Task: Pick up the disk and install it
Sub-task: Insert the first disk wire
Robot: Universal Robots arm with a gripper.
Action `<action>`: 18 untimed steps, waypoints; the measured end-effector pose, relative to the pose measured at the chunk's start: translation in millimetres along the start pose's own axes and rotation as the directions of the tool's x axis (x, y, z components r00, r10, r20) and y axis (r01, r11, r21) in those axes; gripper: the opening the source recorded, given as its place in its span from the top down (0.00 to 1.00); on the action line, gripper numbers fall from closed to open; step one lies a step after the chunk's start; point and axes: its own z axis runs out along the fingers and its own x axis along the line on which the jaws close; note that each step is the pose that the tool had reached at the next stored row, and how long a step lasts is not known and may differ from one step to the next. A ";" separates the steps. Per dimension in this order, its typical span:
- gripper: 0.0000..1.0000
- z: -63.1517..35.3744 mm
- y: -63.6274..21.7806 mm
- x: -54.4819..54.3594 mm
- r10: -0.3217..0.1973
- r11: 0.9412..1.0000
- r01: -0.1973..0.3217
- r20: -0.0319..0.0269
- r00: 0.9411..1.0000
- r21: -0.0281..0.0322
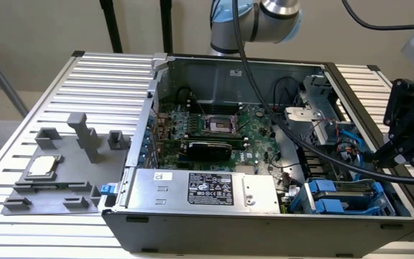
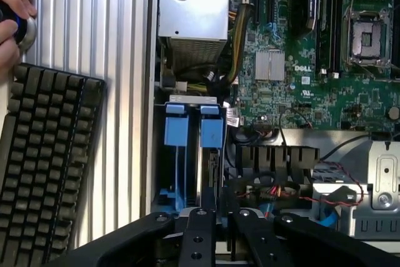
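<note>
Disk (image 1: 340, 187) (image 2: 212, 134) in blue carrier sat slotted in drive bay of open PC case (image 1: 264, 237), beside second blue carrier (image 2: 175, 130). Gripper (image 1: 381, 158) (image 2: 219, 220) hovered close by. Clenched or released? Couldn't tell, tbh.

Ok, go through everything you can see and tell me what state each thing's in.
computer case: side open, insides exposed.
gripper: poised over the drive bay.
disk: on edge in the drive bay, below the gripper.
processor chip: lying flat on the grey fixture, outside the case.
processor socket: uncovered, no cooler.
hand: resting on a round knob beside the keyboard.
</note>
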 end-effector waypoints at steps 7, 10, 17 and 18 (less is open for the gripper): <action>0.81 11.1 -27.4 -6.2 -0.001 1.000 0.001 0.000 1.000 0.000; 0.81 17.0 -28.9 -10.0 -0.007 1.000 0.007 0.000 1.000 0.000; 0.81 30.4 -29.1 -17.2 -0.030 1.000 0.030 -0.001 1.000 -0.002; 0.81 32.2 -28.5 -17.5 -0.034 0.999 0.034 -0.002 0.999 -0.002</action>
